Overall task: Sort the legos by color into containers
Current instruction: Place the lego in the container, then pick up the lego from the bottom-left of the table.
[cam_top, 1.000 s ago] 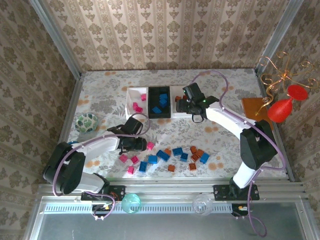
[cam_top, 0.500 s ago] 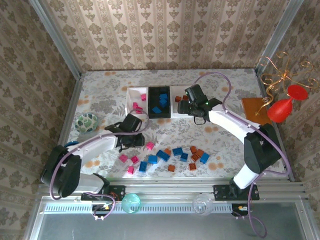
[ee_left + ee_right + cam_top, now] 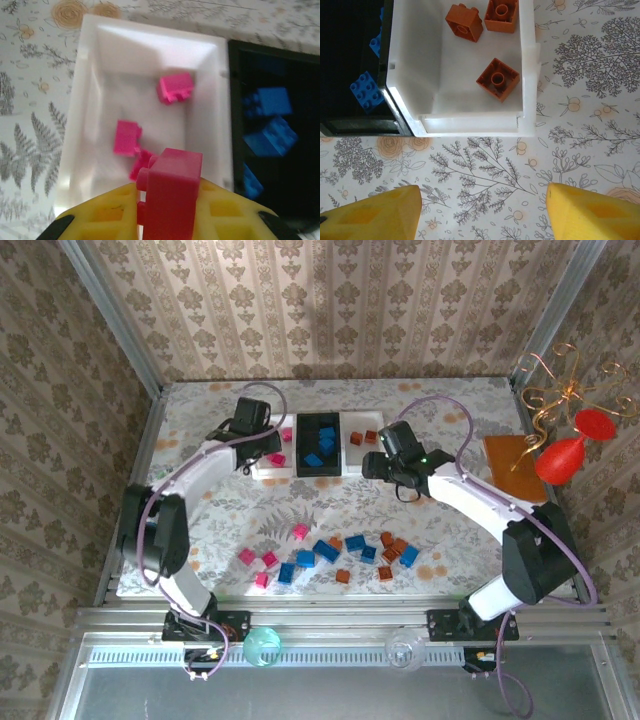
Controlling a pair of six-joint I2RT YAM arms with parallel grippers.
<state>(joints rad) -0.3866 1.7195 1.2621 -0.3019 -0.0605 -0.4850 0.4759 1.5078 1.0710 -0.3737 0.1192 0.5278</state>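
A pink lego [image 3: 172, 192] reaches its tray
The left tool [image 3: 170, 212], clamped on the lego, has swung over the white tray [image 3: 82, 125] left of the black tray [image 3: 300, 80], ready to drop; the right tool [image 3: 480, 215], spread empty, retreats right of it.

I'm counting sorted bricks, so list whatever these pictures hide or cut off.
Left wrist: the held pink brick hides the near end of the left white tray.
Left wrist: the right edge cuts off the black tray.
Right wrist: the top edge cuts an orange brick and the right white tray.
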